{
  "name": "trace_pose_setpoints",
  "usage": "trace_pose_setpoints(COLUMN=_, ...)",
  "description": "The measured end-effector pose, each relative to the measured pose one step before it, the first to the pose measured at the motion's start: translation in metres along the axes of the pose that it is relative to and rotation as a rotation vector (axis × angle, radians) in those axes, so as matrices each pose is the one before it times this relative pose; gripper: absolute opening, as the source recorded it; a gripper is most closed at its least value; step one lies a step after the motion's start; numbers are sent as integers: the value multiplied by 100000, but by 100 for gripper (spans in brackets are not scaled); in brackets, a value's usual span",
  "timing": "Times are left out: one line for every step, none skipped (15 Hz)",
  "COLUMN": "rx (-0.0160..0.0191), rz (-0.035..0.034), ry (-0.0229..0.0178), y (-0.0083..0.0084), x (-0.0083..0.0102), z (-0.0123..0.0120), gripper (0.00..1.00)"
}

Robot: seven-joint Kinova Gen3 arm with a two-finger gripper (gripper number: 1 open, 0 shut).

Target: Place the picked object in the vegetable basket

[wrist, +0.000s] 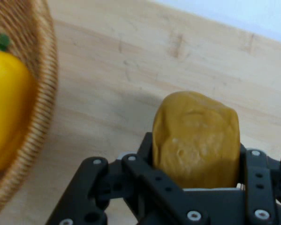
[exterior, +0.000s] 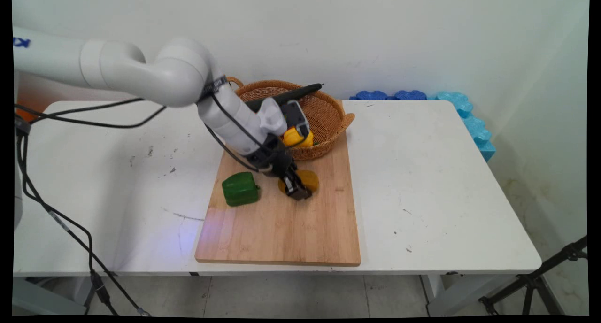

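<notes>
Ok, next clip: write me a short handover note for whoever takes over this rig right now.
Gripper: low over the wooden cutting board, shut on the brown potato, which sits between its fingers in the hand view.
Green bell pepper: on the board, to the picture's left of the gripper, apart from it.
Yellow bell pepper: inside the wicker basket, which stands at the board's far end.
Whether the potato rests on the board or is lifted off it cannot be told.
Blue foam pieces lie along the table's far right edge.
</notes>
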Motion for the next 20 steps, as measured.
trace_pose_setpoints(rx=114, rz=-191, ry=708, y=-123, x=428, z=-997, gripper=0)
trace_pose_setpoints(rx=35, rz=-202, ry=654, y=-145, x=416, z=-942, gripper=0)
trace_pose_setpoints(rx=172, rz=-189, ry=705, y=-275, x=545, z=-1112, gripper=0)
trace_pose_setpoints(rx=409, rz=-318, ry=663, y=-444, x=601, z=-1043, gripper=0)
trace_pose_setpoints(rx=533, rz=-444, ry=662, y=-514, x=582, z=-844, gripper=0)
trace_pose_setpoints(rx=531, rz=-376, ry=404, y=-438, x=399, z=-510, gripper=0)
trace_pose_setpoints(rx=908, rz=-924, ry=736, y=-755, x=629, z=-732, gripper=0)
trace_pose_setpoints(rx=721, rz=-700, ry=560, y=-574, x=465, z=-453, gripper=0)
trace_pose_setpoints(rx=1353, rz=-1266, ry=842, y=-1012, x=750, z=-569, gripper=0)
trace_pose_setpoints(rx=1073, rz=-1139, ry=524, y=-781, x=485, z=-291, gripper=0)
trace_pose_setpoints(rx=1646, rz=-1906, ry=582, y=-1205, x=644, z=-306, gripper=0)
trace_pose_setpoints(rx=1084, rz=-1178, ry=272, y=-790, x=437, z=-66, gripper=0)
trace_pose_setpoints(rx=1494, rz=-1658, ry=228, y=-1113, x=610, z=14, gripper=0)
trace_pose_setpoints(rx=1676, rz=-1880, ry=156, y=-1211, x=638, z=172, gripper=0)
trace_pose_setpoints(rx=1473, rz=-1890, ry=-133, y=-1124, x=519, z=459, gripper=0)
trace_pose_setpoints(rx=1048, rz=-1465, ry=-260, y=-853, x=400, z=536, gripper=0)
trace_pose_setpoints(rx=625, rz=-915, ry=-127, y=-507, x=264, z=383, gripper=0)
trace_pose_setpoints(rx=663, rz=-1383, ry=-245, y=-705, x=371, z=788, gripper=0)
trace_pose_setpoints(rx=185, rz=-722, ry=-138, y=-333, x=183, z=522, gripper=0)
trace_pose_setpoints(rx=135, rz=-1059, ry=-287, y=-458, x=254, z=880, gripper=0)
